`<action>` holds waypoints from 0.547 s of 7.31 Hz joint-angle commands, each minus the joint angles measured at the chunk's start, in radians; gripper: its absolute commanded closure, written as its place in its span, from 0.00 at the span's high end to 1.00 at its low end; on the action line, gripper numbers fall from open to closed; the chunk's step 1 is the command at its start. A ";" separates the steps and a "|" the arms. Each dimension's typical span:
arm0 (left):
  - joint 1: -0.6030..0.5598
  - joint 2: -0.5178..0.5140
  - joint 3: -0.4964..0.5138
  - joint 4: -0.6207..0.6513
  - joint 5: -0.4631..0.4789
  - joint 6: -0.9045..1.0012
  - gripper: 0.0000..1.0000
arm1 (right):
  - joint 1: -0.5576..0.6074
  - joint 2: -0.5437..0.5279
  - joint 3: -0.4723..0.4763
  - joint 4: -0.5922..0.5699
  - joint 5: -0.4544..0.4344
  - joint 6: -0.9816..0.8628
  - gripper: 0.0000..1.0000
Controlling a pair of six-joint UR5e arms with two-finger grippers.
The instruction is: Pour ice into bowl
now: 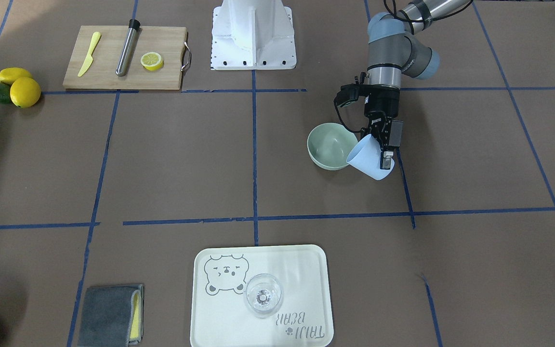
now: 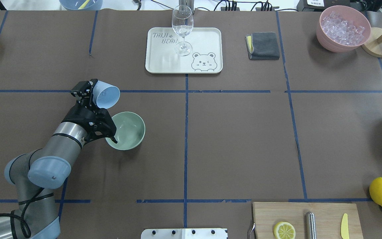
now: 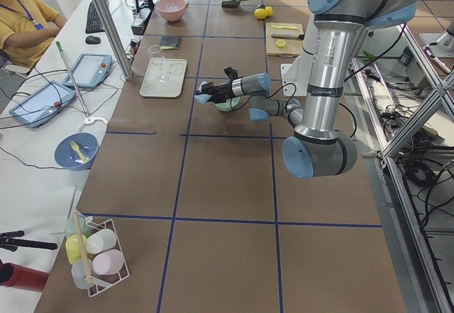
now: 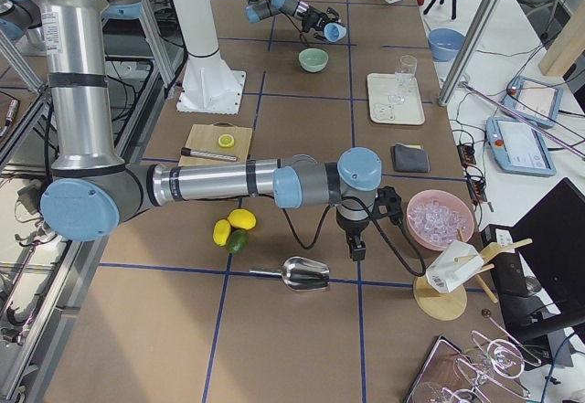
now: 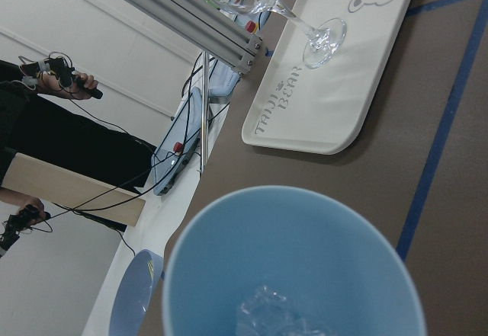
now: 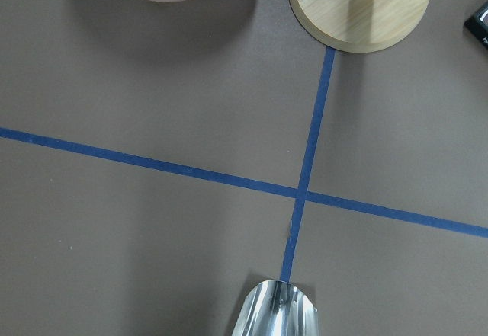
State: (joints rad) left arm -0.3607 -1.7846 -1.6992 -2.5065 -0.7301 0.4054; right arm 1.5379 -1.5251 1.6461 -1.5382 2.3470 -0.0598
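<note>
My left gripper (image 1: 384, 150) is closed around the body of a light blue cup (image 1: 371, 163), held tilted above the table with its mouth turned toward the bowl (image 1: 329, 144). The pale mint-green bowl (image 2: 128, 130) stands just beside the cup (image 2: 107, 95), and its inside looks bare. In the left wrist view, clear ice (image 5: 268, 315) lies low inside the cup (image 5: 305, 244). My right gripper (image 4: 355, 249) shows only in the exterior right view, far from the bowl, so I cannot tell whether it is open or shut.
A pink bowl (image 2: 341, 29) of ice cubes stands at the far right beside a wooden stand (image 2: 378, 46). A metal scoop (image 4: 306, 275) lies near the right gripper. A tray (image 2: 207, 36) bears a stemmed glass (image 2: 182, 28). A grey cloth (image 2: 263, 45), a cutting board (image 1: 109, 72) and lemons (image 1: 24, 91) sit around the edges.
</note>
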 commanded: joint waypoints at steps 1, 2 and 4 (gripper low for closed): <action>0.016 -0.004 0.000 0.000 0.073 0.169 0.00 | 0.002 -0.010 0.001 0.001 0.000 0.000 1.00; 0.019 -0.002 -0.002 0.000 0.102 0.237 0.00 | 0.004 -0.010 0.001 0.001 0.000 0.000 1.00; 0.032 0.001 -0.002 -0.002 0.156 0.362 0.00 | 0.004 -0.017 0.001 0.001 0.000 -0.002 1.00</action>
State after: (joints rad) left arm -0.3366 -1.7863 -1.7003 -2.5075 -0.6164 0.6856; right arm 1.5412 -1.5372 1.6475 -1.5371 2.3470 -0.0601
